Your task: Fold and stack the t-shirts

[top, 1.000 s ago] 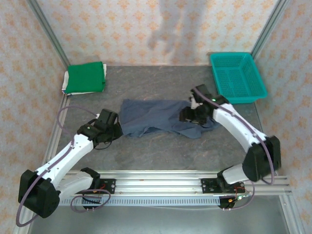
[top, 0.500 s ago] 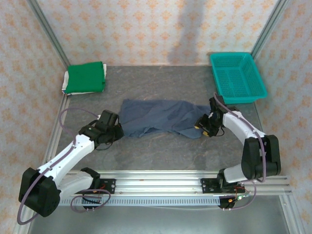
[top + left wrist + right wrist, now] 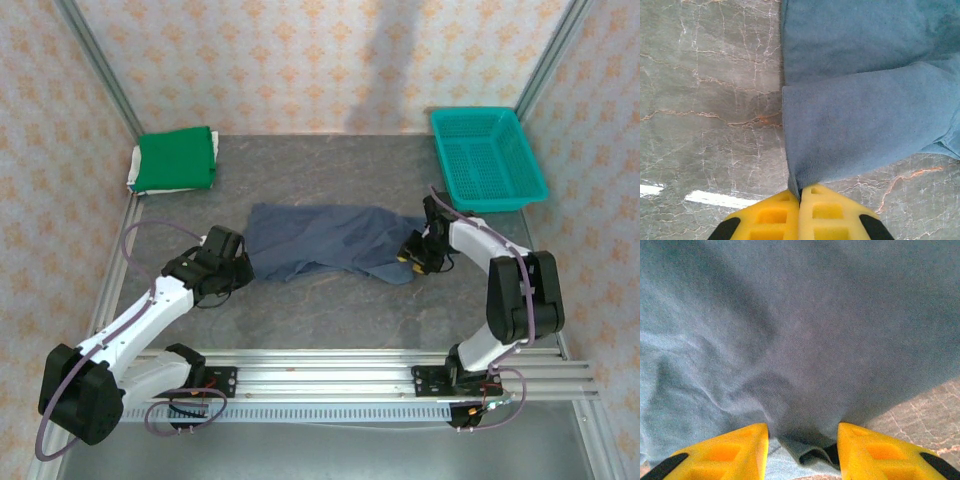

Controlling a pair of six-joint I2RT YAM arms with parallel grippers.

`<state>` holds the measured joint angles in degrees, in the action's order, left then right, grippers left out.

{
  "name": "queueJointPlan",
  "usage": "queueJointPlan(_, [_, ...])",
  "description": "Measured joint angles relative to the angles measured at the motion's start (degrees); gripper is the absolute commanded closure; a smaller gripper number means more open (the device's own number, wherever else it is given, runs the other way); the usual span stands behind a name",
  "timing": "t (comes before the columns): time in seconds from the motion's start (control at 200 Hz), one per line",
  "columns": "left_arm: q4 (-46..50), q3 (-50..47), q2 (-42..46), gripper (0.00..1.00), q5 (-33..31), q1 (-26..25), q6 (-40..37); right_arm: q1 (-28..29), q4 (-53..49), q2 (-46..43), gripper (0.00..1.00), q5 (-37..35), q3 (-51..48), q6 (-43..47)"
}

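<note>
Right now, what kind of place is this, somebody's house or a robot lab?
Probably a robot lab booth: two white-and-black arms bolted to a metal rail, a grey marble-look tabletop walled by patterned panels, and a slate-blue cloth t-shirt laid out for practice.

Plenty of open worktop (image 3: 330,310) up front
Slate-blue tee (image 3: 320,240) sprawls mid-worktop; basket (image 3: 487,158) and green tee (image 3: 176,158) hog the far corners.

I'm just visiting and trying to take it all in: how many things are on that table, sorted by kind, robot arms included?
T-shirts: 3 (slate-blue t-shirt spread mid-table; green t-shirt folded in the far left corner; white t-shirt showing at its left edge)
Baskets: 1 (teal basket)
Robot arms: 2 (left arm, right arm)
Total: 6
</note>
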<state>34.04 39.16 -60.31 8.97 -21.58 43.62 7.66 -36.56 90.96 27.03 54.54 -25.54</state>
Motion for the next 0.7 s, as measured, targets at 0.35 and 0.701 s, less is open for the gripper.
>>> queueJointPlan(0.35, [0.0, 0.2, -0.9, 1.00, 0.0, 0.0, -0.2, 0.0, -0.5, -1.7, 1.00, -0.1, 1.1, 1.3])
queueJointPlan(0.701, [3.3, 13.1, -0.8, 1.00, -0.1, 2.9, -2.6, -2.1, -6.2, -13.5, 1.00, 0.3, 10.9, 1.3])
